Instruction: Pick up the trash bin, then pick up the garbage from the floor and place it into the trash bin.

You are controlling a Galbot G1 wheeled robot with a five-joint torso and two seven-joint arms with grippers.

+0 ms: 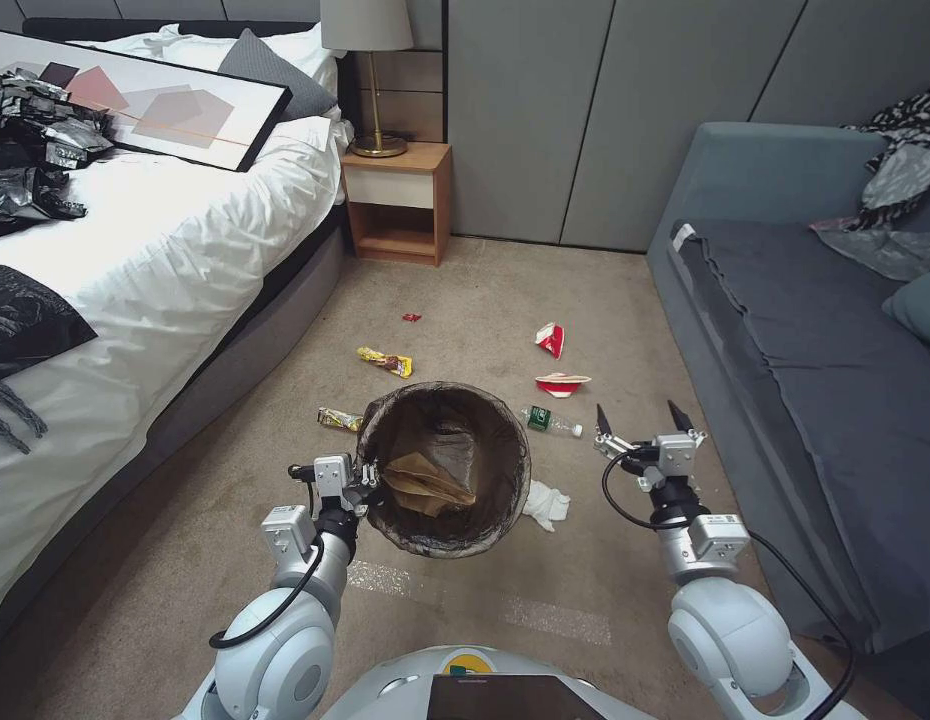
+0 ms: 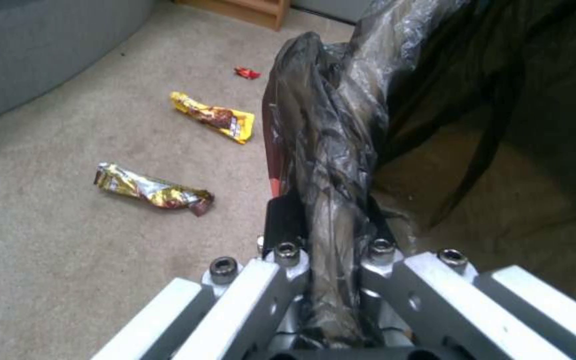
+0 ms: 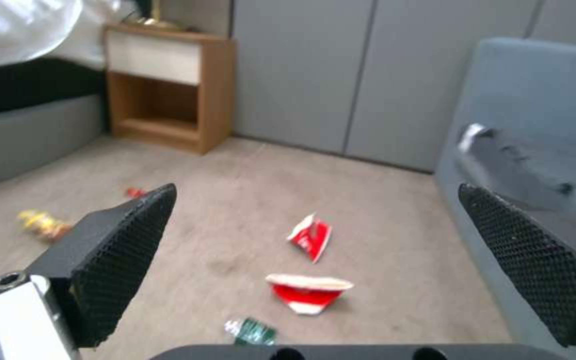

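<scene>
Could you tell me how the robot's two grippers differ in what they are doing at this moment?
The left gripper is shut on the trash bin at its bag-lined rim; the right gripper is open and empty. The left is against the bin; the right hangs over carpet beside the sofa. Both point forward.

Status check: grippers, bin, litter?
Left gripper shut on trash bin rim. Right gripper open, empty, above carpet. Tan paper inside bin; cups, bottle, tissue, wrappers on floor. Nothing in the way.

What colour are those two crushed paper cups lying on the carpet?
Red and white, both crushed paper cups; the right wrist view shows them best.
</scene>
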